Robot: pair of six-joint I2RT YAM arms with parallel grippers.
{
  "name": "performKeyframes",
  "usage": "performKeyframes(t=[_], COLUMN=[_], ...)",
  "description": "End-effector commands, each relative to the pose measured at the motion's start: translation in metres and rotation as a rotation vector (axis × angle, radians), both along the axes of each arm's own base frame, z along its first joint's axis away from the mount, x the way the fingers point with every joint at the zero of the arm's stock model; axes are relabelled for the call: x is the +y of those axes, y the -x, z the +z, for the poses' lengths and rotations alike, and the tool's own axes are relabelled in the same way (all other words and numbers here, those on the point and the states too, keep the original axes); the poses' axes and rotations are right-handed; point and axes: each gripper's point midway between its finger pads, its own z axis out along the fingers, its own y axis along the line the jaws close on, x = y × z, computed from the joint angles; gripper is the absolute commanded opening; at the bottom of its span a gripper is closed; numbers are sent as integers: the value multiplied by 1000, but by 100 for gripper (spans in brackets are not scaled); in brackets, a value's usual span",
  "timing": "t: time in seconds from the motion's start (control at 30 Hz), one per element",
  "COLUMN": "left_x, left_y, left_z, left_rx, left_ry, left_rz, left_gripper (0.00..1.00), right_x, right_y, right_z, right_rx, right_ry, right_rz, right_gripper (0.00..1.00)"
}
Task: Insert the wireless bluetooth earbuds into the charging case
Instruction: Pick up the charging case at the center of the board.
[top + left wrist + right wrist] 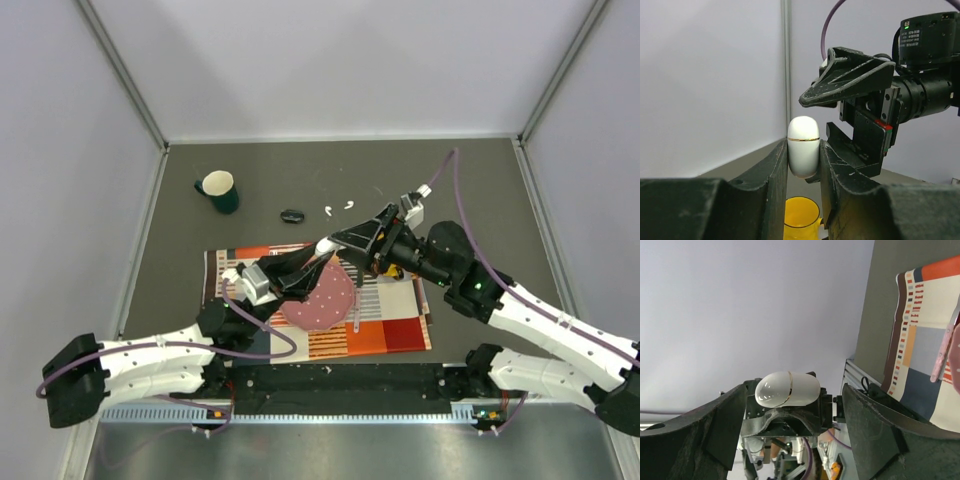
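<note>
Left gripper (803, 160) pinched the charging case (803, 132) (lid seemingly shut); right gripper (795, 395) gaped empty; earbuds (328, 211) lay outside, uninserted.

We see the charging case (803, 150) as smooth, glossy white plastic with a thin gold-coloured band; the left gripper (804, 160) looks matt black plastic, grainy and scuffed pale at its edges; the yellow mug (801, 222) shines glossy; the table (500, 200) is matt dark grey.
</note>
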Motion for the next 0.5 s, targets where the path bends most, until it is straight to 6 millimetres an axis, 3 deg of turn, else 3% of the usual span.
performKeyframes(t=[0.0,0.4,0.47], left_x=[11,7,7], left_y=[5,4,4], left_z=[16,13,13], left_rx=[-40,-39,-39], left_ry=[86,83,85], left_rz=[-2,-5,-6], left_gripper=[0,0,0], right_x=[5,14,15], right_y=[7,9,8], right_z=[24,27,27], right_rx=[19,82,81], right_ry=[-145,-207,-214], right_rz=[34,80,81], right_gripper=[76,63,56])
